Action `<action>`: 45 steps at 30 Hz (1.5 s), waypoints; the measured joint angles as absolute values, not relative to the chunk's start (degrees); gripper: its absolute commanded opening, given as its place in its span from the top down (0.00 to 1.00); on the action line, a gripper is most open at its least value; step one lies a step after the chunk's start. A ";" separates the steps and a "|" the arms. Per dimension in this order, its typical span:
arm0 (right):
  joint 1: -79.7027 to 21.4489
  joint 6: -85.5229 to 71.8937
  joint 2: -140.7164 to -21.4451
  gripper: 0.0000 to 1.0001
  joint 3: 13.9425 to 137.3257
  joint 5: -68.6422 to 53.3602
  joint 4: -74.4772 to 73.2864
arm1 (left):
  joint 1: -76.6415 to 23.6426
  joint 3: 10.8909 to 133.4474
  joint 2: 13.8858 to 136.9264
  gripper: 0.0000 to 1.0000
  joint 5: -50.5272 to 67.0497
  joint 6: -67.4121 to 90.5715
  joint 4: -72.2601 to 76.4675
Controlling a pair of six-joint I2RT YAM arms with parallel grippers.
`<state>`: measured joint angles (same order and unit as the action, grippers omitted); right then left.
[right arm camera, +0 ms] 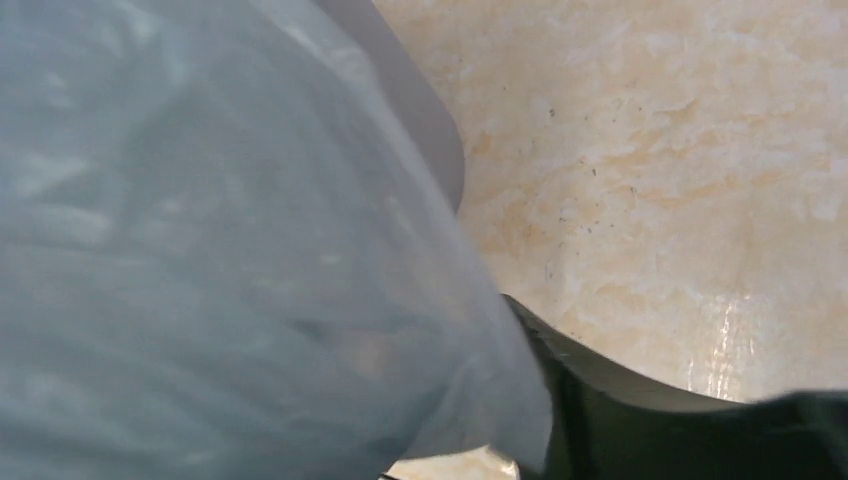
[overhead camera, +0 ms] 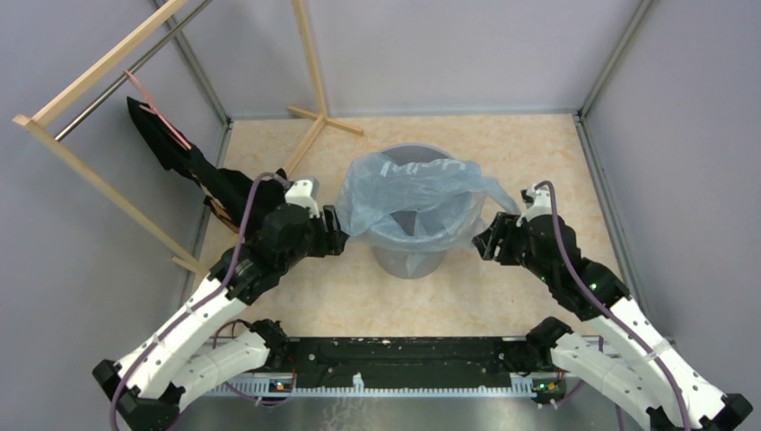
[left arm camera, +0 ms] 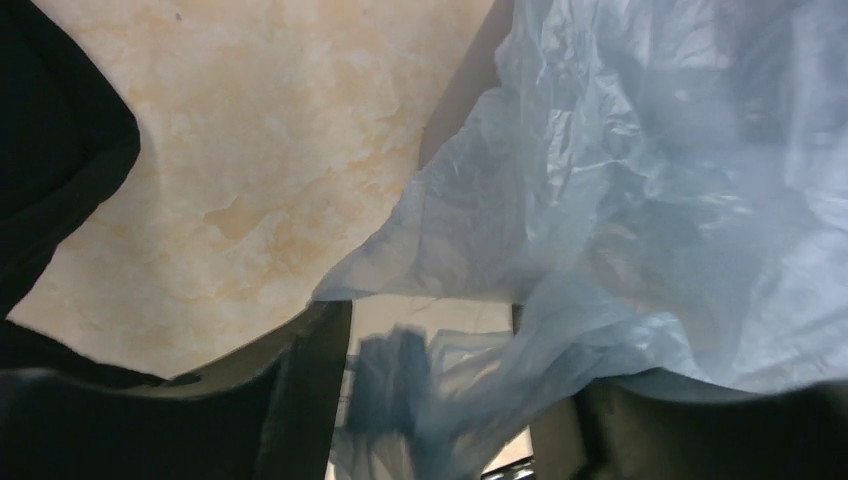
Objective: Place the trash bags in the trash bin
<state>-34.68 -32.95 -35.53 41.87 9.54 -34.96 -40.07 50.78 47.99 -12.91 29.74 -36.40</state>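
The pale-blue trash bag [overhead camera: 408,193] lines the mouth of the grey trash bin [overhead camera: 408,260], with its film spilling over the rim. The left fingers [left arm camera: 310,400] stand apart with bunched film hanging between them. The right fingers [right arm camera: 620,420] press against the bag's right edge, and I cannot tell whether they grip it.

A thin, wrinkled, translucent pale-blue trash bag [overhead camera: 395,193] lines the round grey trash bin [overhead camera: 388,259]. Its open mouth drapes unevenly over the rim. The bin stands upright, mid-worktop [overhead camera: 502,153], directly ahead of me.
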 measured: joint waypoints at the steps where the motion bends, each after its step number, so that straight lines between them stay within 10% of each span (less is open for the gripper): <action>1: -34.68 -32.77 -35.24 0.27 42.48 9.56 -36.12 | -40.07 50.78 46.72 0.19 -13.17 29.45 -36.45; 7: -34.68 -30.83 -27.40 0.01 51.24 9.72 -44.80 | -40.05 51.90 37.54 0.01 -12.58 29.47 -38.74; 31: -34.68 -5.17 -51.16 0.02 71.29 3.33 -39.05 | -39.94 77.95 52.69 0.01 2.55 11.75 -47.75; 38: -34.68 -4.23 -58.06 0.23 77.06 8.16 -39.33 | -39.94 80.99 60.47 0.01 1.54 8.78 -48.93; 45: -34.68 -6.35 -60.73 0.82 78.61 6.15 -38.15 | -39.94 78.87 59.31 0.03 -0.93 9.23 -49.69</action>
